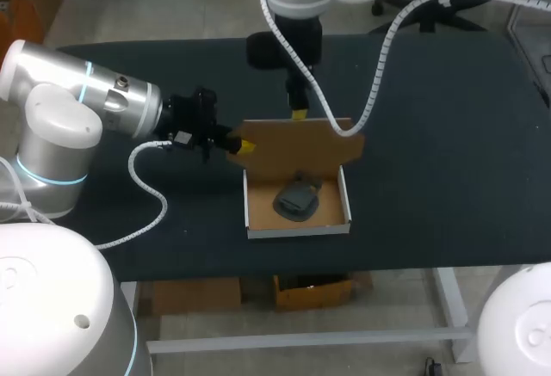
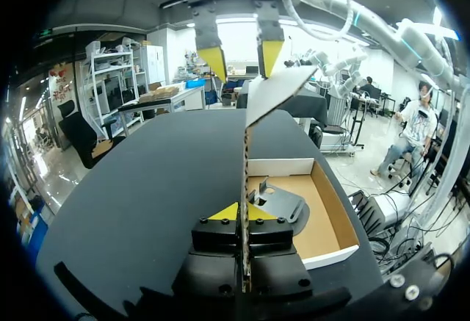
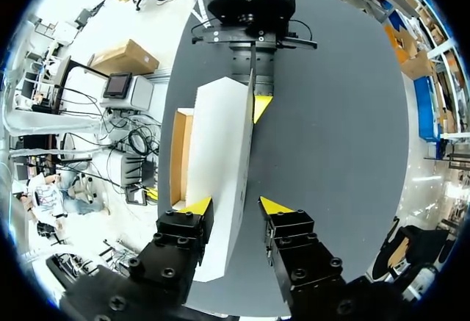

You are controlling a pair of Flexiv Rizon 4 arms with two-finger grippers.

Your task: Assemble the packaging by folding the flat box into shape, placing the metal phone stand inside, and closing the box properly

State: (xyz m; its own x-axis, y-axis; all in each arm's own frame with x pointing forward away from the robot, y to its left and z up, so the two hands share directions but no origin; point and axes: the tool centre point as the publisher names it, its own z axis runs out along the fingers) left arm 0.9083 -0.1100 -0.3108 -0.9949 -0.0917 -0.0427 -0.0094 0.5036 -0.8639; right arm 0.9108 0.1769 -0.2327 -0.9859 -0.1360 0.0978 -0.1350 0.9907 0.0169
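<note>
Worktop (image 1: 448, 135): dark, carrying one box (image 1: 297, 230) close to its robot-side edge, about mid-length. The box walls are folded up. The lid (image 1: 293, 148) stands upright from the far wall. The metal phone stand (image 1: 297, 200) lies inside the box.

Left gripper (image 1: 243, 145): pinched narrow on the lid's left edge. Right gripper (image 1: 299, 115): part open astride the lid's top edge, not clamping it.

Step in hand, my judgement: closing the lid. To do it well, swing the lid about its hinge toward the robot-side edge. The left gripper should follow the arc rather than pull flat, so the box is not dragged. The right gripper presses on the outer face. Check that the lid's ears clear the stand.

View notes:
- Head view shows the stand's place in the box.
- Left wrist view shows the lid edge-on in the pinch.
- Right wrist view shows the lid's white outer face, and a gap between card and one of the fingers (image 3: 275, 206).
</note>
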